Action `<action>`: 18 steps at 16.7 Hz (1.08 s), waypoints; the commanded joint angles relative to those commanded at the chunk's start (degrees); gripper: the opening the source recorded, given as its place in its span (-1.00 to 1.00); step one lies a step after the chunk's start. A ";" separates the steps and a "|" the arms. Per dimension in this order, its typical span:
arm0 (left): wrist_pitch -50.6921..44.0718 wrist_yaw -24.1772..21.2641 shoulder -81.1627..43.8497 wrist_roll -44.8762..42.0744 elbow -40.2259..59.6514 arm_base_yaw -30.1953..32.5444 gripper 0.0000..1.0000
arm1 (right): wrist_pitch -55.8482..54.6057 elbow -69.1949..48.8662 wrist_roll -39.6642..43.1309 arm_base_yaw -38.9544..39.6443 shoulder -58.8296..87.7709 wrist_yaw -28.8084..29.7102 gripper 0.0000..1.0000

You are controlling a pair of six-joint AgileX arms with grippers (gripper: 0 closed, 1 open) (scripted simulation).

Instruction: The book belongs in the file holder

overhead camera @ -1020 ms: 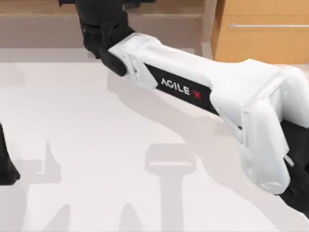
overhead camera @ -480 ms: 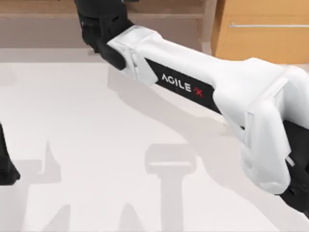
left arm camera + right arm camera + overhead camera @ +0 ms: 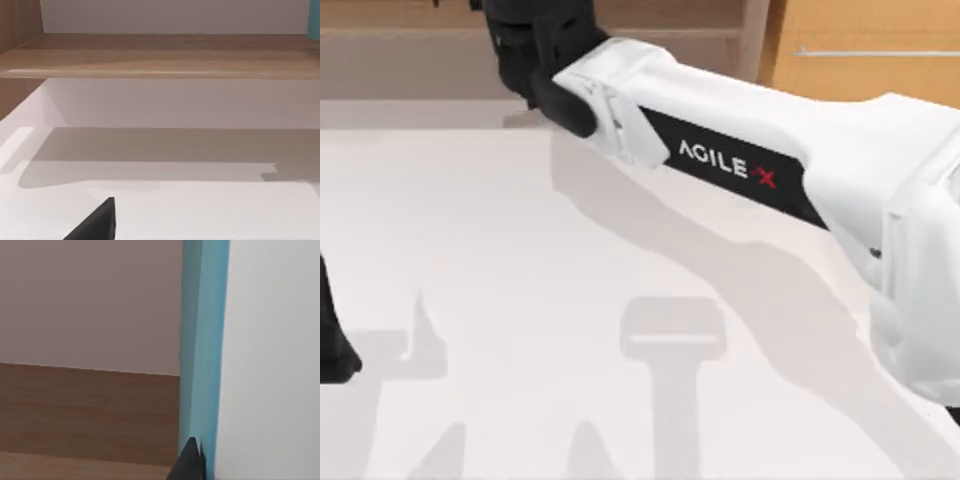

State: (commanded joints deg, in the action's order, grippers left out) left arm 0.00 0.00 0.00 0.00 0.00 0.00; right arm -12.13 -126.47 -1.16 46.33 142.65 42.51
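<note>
Two arms: the right arm (image 3: pixel 740 170) reaches across to the top view's upper left; left arm parked at left edge.
Book (image 3: pixel 202 350): teal, close before the right wrist camera, fingertip (image 3: pixel 190 462) against it.
Jaws: apparently grasping the book; left's state cannot be told.
Advice: keep it upright, lower squarely into the holder.
</note>
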 joint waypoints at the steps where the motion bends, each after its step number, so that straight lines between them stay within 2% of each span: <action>1: 0.00 0.00 0.00 0.00 0.00 0.00 1.00 | 0.73 3.36 -0.66 0.28 -2.70 -1.36 -1.00; 5: 0.00 0.00 0.00 0.00 0.00 0.00 1.00 | 3.79 18.89 -4.39 1.21 -15.65 -8.40 -1.00; 10: 0.00 0.00 0.00 0.00 0.00 0.00 1.00 | 7.54 41.33 -11.90 -0.08 -32.42 -19.87 -1.00; 14: 0.00 0.00 0.00 0.00 0.00 0.00 1.00 | 9.54 59.47 -20.43 -5.20 -43.28 -29.95 -1.00; 18: 0.00 0.00 0.00 0.00 0.00 0.00 1.00 | 9.02 74.49 -30.92 -14.97 -51.79 -39.67 -1.00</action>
State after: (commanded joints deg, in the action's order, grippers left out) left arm 0.00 0.00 0.00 0.00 0.00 0.00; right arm -3.10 -51.97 -32.08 31.35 90.86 2.84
